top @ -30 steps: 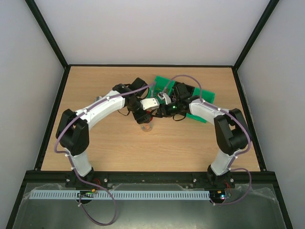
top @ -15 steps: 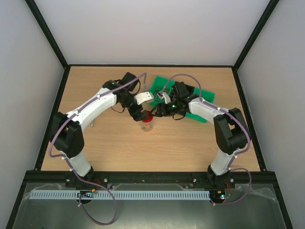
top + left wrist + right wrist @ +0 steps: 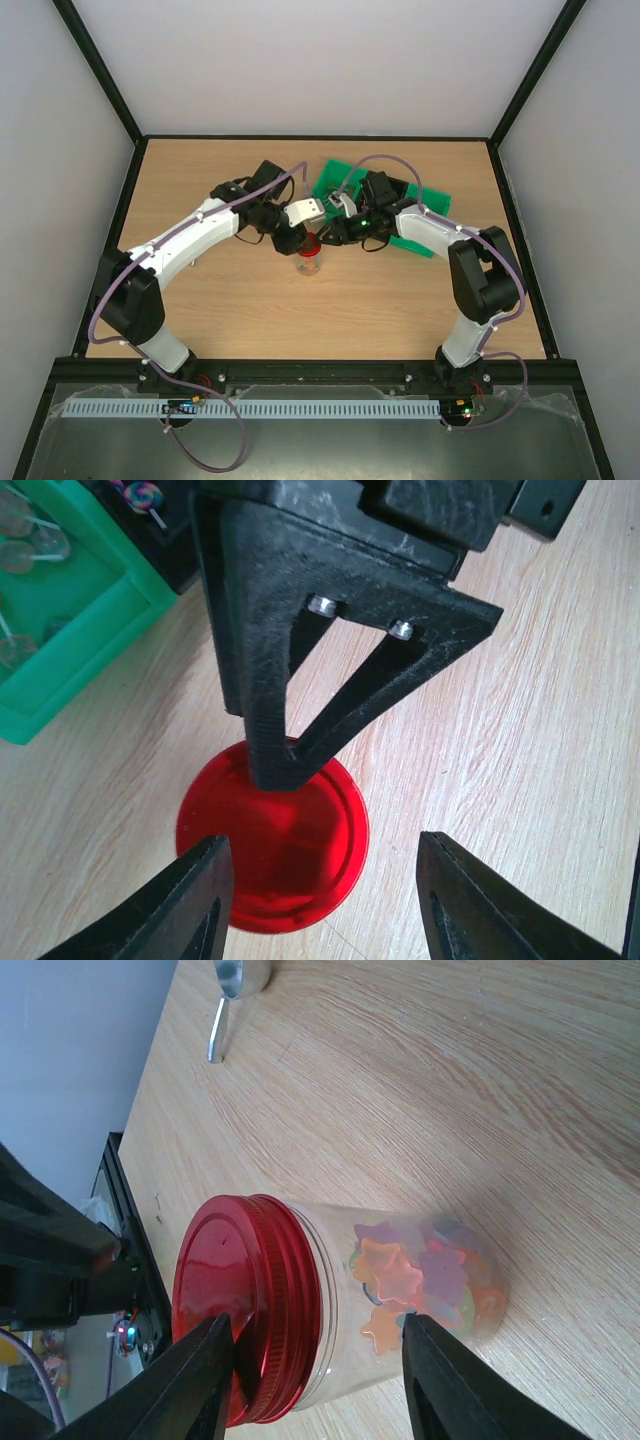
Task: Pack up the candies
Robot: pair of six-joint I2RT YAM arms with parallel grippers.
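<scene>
A clear jar with a red round lid on it stands on the wooden table. In the right wrist view the candies, small star-shaped pink, orange and purple sweets, fill the jar's lower part below the lid. My left gripper hangs open and empty just above the lid, its fingertips wide apart in the left wrist view. My right gripper is open right beside the jar, one finger reaching over the lid's edge.
A green tray with lollipops lies behind the jar, under the right arm; its corner shows in the left wrist view. A silver metal scoop lies on the table to the left of the jar.
My left gripper, which covered the jar's top a second ago, has drawn back up and to the left. The red lid now shows on the jar. The right arm has barely moved.
</scene>
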